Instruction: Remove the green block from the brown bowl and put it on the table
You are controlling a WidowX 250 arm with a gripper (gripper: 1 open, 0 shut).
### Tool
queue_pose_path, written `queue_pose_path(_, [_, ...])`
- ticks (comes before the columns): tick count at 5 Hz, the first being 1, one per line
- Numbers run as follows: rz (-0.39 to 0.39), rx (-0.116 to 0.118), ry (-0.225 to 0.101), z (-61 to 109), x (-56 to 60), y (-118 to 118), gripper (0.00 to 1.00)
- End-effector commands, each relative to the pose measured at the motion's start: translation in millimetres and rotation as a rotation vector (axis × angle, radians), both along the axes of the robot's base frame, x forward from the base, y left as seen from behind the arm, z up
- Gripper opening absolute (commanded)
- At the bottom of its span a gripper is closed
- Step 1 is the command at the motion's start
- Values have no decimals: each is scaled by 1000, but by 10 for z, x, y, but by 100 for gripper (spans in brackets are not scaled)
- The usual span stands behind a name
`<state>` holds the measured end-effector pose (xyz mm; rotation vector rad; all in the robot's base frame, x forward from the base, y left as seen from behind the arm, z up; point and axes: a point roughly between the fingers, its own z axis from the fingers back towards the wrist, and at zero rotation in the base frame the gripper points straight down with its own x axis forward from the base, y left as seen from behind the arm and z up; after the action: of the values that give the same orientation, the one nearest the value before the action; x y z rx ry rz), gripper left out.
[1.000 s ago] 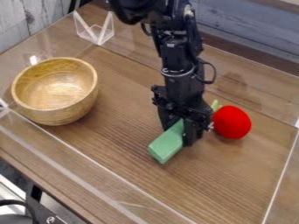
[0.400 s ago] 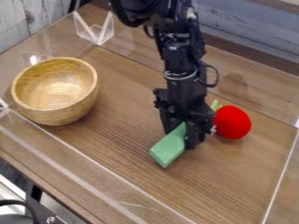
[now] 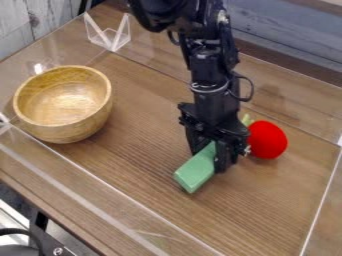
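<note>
The green block (image 3: 197, 172) is a small light-green bar, tilted with its lower end touching or just above the table (image 3: 107, 190) at centre right. My gripper (image 3: 214, 155) points straight down and is shut on the block's upper end. The brown bowl (image 3: 62, 101) stands empty at the left, well apart from the gripper and block.
A red strawberry toy (image 3: 265, 139) with green leaves lies just right of the gripper. Low clear acrylic walls (image 3: 80, 215) edge the table. A clear angled stand (image 3: 110, 35) sits at the back left corner.
The gripper with the green block has shifted slightly right and down toward the table. The bowl and strawberry have not moved.
</note>
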<state>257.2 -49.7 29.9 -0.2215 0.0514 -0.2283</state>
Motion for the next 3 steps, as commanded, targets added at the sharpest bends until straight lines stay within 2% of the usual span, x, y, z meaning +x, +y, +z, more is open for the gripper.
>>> queue_pose_path(1, [2,-6,-64,228,75,-17,100])
queue_pose_path(3, [24,-12,-124,695,147,15,100])
